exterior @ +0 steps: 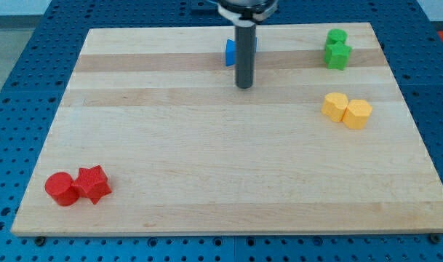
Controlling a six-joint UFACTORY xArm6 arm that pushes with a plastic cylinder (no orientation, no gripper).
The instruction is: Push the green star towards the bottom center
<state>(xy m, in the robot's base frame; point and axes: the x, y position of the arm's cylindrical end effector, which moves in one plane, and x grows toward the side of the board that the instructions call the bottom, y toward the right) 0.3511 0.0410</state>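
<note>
Bright green star, lumpy and notched, touches another green block near the board's top right corner; my tip, bare rod without fingers, stands well apart.

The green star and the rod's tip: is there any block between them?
No. In the camera view, only bare board lies between my tip and the green star.

You will note on the wooden board, placed from my tip: a blue block just above-left, two touching yellow blocks to the right, and a red cylinder touching a red star far below-left.
</note>
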